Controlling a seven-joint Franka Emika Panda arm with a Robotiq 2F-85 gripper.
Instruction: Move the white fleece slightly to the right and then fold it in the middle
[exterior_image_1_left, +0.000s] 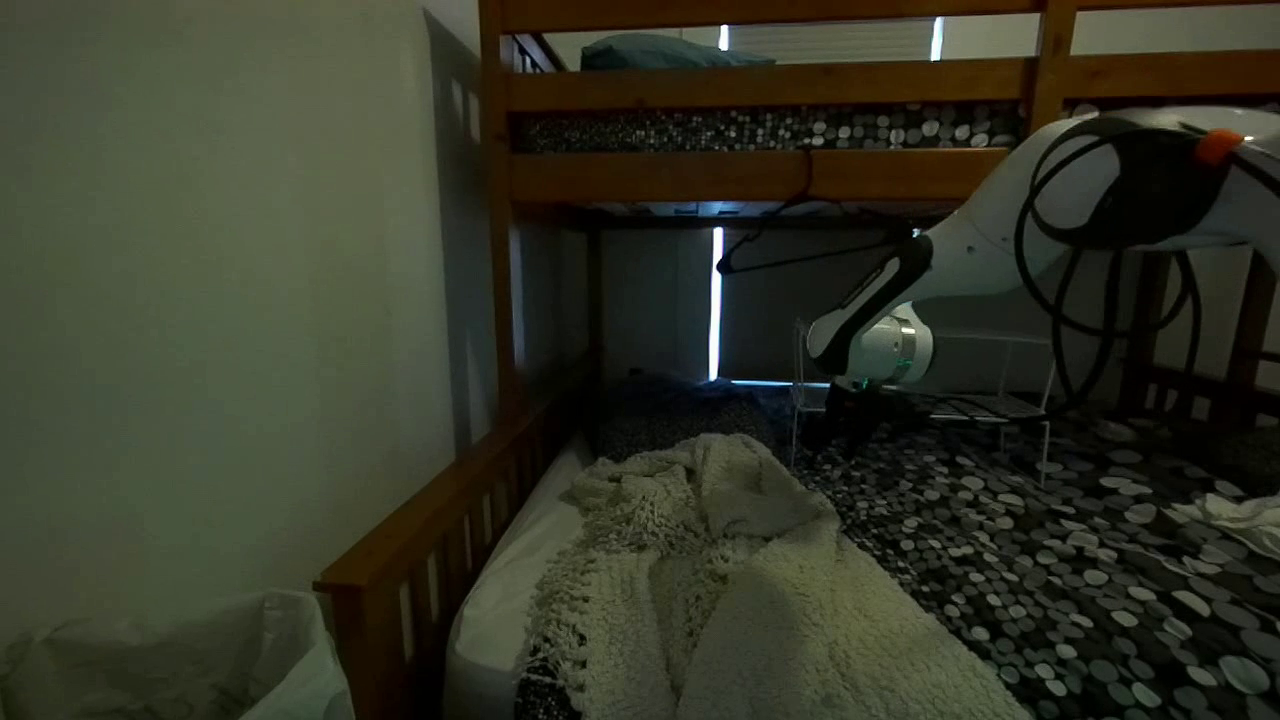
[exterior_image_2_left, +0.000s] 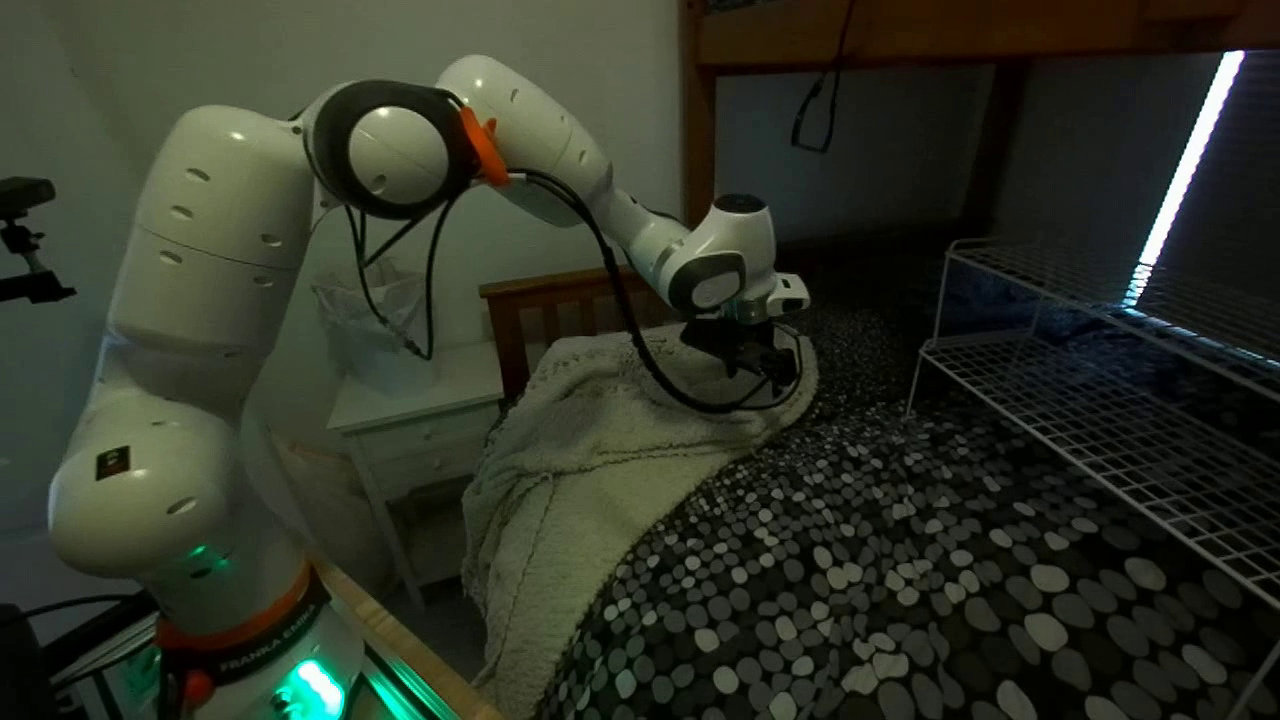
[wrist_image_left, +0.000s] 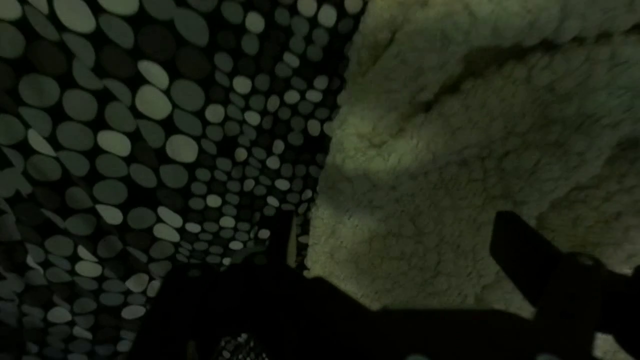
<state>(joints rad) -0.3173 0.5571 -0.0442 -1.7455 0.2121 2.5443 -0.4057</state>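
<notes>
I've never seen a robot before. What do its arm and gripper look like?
The robot's thick, rounded arm is glossy white with black accents. Thin black cables loop alongside it, and a bright orange piece sits partway along. Low down, a black band reads FRANKA EMIKA in pale letters above a glowing green light. The two-fingered gripper is black.

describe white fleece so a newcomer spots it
Find the wooden bunk bed. On its lower level, beside the slatted rail, lies the rumpled white fleece. Nubbly cream pile sets it apart from the dotted bedspread and plain white mattress.
</notes>
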